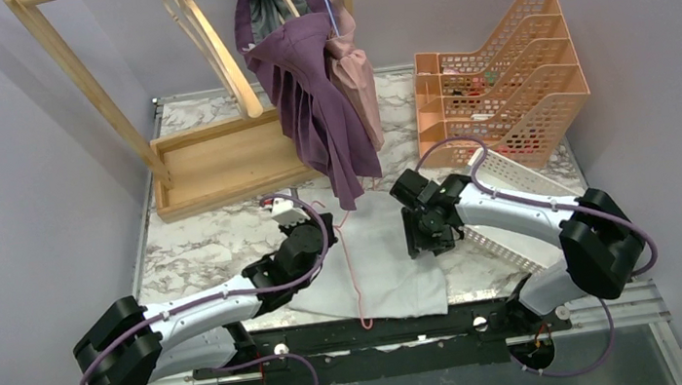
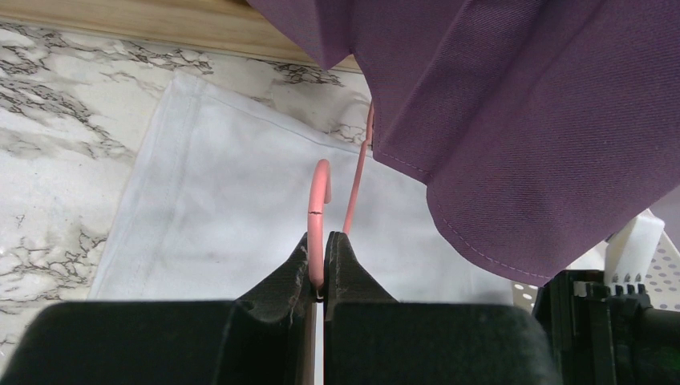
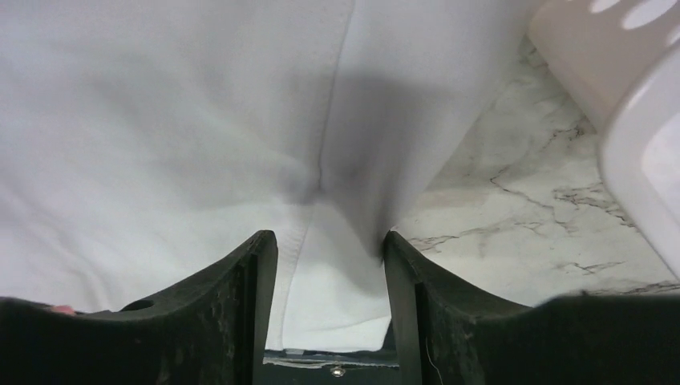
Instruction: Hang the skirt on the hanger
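Left wrist view shows the chief hazard. The left gripper [image 2: 323, 245] is pressed together on the thin wire of the pink hanger [image 2: 319, 192]. That is a narrow hold, so the wire could swivel or slip out if it is pushed against cloth. The purple garment [image 2: 521, 120] hanging at 1 o'clock overhangs the hanger's far end and could snag it on any lift. The right gripper [image 3: 329, 249] stands spread. A raised fold of the white skirt [image 3: 160, 120] runs between its jaws toward 12 o'clock but is not clamped, so the fold may sag flat and leave no opening for the hanger. From overhead, the skirt lies on the marble table [image 1: 196, 245], at 4 o'clock of the left gripper and 8 o'clock of the right, with the hanger held above it.
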`<move>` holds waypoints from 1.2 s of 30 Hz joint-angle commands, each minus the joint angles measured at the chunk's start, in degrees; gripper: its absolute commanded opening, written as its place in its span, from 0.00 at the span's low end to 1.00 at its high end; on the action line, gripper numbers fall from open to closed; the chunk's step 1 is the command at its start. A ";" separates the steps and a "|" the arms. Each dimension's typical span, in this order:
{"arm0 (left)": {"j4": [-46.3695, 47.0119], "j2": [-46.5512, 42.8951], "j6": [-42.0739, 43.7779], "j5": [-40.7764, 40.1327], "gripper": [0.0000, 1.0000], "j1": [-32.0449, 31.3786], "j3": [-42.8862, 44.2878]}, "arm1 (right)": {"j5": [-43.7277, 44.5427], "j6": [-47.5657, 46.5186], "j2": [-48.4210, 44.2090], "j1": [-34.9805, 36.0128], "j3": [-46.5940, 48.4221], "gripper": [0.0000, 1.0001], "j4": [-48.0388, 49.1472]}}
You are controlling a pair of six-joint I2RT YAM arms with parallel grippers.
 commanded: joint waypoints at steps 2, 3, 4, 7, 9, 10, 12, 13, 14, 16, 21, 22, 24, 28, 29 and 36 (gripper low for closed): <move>-2.43 2.55 -0.79 4.59 0.00 0.25 0.16 | 0.70 -0.42 -3.29 0.20 3.50 0.59 1.28; -3.23 2.80 -1.69 4.23 0.00 0.25 0.72 | 0.84 -0.35 -3.46 0.20 3.92 0.59 1.04; -4.73 2.85 -2.70 3.57 0.00 0.26 1.60 | 1.06 -0.19 -3.68 0.20 4.27 0.60 0.83; -7.49 1.56 -3.70 2.13 0.00 0.25 3.11 | 1.67 0.27 -4.76 0.20 5.16 0.60 0.42; -6.97 -0.37 -5.82 2.00 0.00 0.26 1.72 | 2.22 0.58 -5.76 0.20 5.81 0.60 0.38; -5.04 -1.12 -6.18 2.31 0.00 0.25 0.71 | 2.57 0.75 -6.24 0.20 6.09 0.60 0.43; -4.72 -1.62 -7.20 2.54 0.00 0.25 0.73 | 3.01 0.66 -6.86 0.20 6.59 0.60 0.82; -6.41 -1.49 -7.11 2.46 0.00 0.27 1.62 | 3.13 0.64 -6.92 0.20 7.14 0.60 0.64; -8.45 -1.31 -7.82 2.35 0.00 0.26 2.62 | 3.37 0.64 -6.86 0.16 7.70 0.60 0.43; -9.28 -1.62 -7.96 2.47 0.00 0.25 3.54 | 3.63 0.40 -6.76 0.20 8.73 0.60 0.05; -9.83 -3.42 -8.64 3.41 0.00 0.21 4.51 | 4.78 -0.52 -7.86 0.20 10.22 0.60 0.08; -10.58 -3.78 -8.77 3.54 0.00 0.25 4.89 | 4.77 -1.31 -8.52 0.20 10.50 0.60 0.31; -11.27 -5.03 -8.73 3.70 0.00 0.25 5.28 | 5.38 -2.06 -9.63 0.20 11.04 0.60 0.72; -13.48 -7.64 -5.37 4.38 0.00 0.25 7.33 | 7.02 -2.73 -11.85 0.20 11.78 0.60 0.86; -14.16 -8.21 -4.26 5.02 0.00 0.25 7.97 | 7.33 -2.93 -12.32 0.20 11.98 0.60 0.82; -15.90 -14.02 6.19 13.28 0.00 0.27 11.50 | 8.90 -5.63 -15.73 0.20 14.21 0.60 1.34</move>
